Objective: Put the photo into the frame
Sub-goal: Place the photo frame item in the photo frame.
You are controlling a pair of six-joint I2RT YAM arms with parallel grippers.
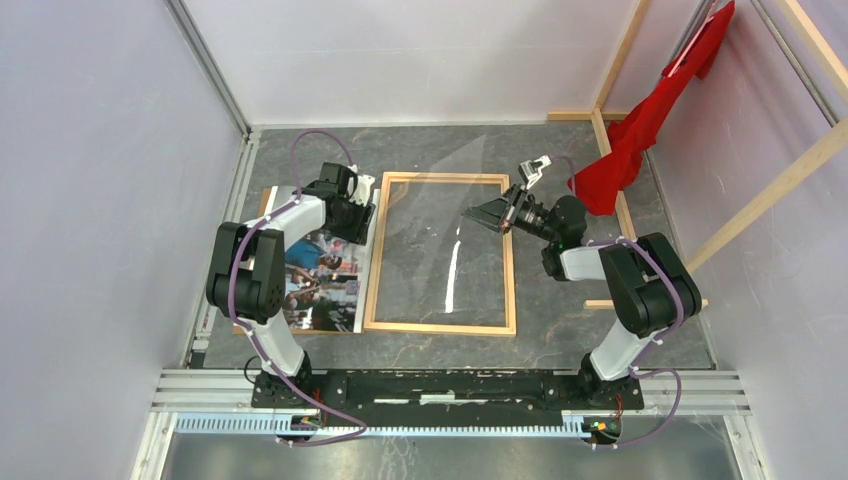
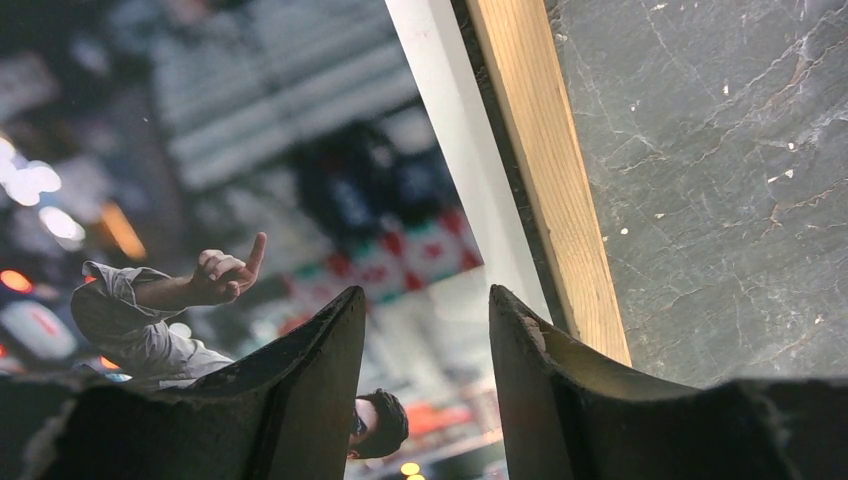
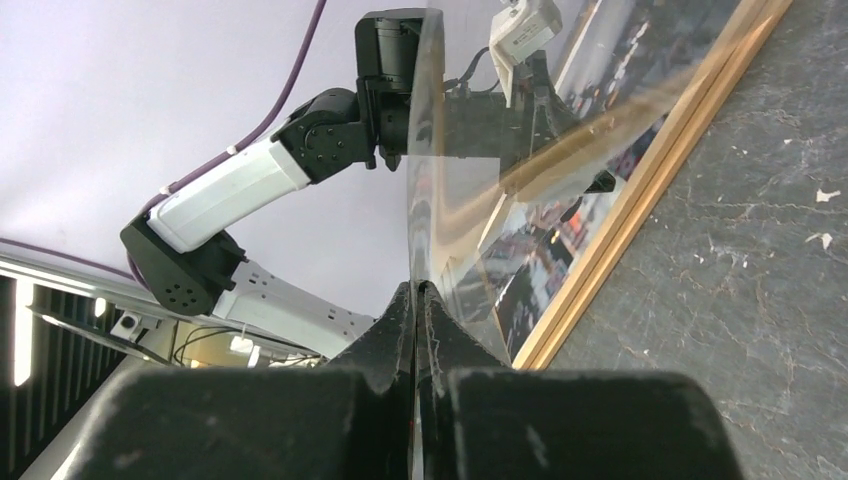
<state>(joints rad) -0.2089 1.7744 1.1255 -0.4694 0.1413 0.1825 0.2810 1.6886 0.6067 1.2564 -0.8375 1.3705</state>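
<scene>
**Top view.** The bench (image 1: 560, 160) has a dark grey marbled top and is enclosed by pale walls (image 1: 420, 60). Wooden beams (image 1: 622, 55) stand at the far right, with a red cloth (image 1: 650, 125) draped over them. The frame (image 1: 440, 327) lies flat at mid-bench. The photo (image 1: 325, 275) lies face up just beside the frame's left rail. It rests on a brown board (image 1: 267, 200), of which only a strip shows. The left hand (image 1: 360, 215) sits low over the far part of the photo's right edge, close to the frame. The left arm (image 1: 255, 270) hides part of the print. The right hand (image 1: 487, 213) is raised above the frame's right half and holds a clear pane (image 1: 440, 195) tilted upward. The pane's outline is faint against the bench.

**Left wrist view.** The left hand (image 2: 425, 300) has its fingers apart with nothing between them. Beyond the gap lie the photo's white border and the frame's rail (image 2: 545, 170). The print's pictured background is out of focus. Whether the fingertips touch it cannot be told.

**Right wrist view.** The right hand (image 3: 415, 290) has its fingers pressed together on the near edge of the pane (image 3: 480, 200), which rises bowed. The frame's rail (image 3: 640, 200) lies on the bench beyond. The print seen through the pane is broken up by reflections and hard to read. The left arm (image 3: 240, 180) shows past the pane's edge.
</scene>
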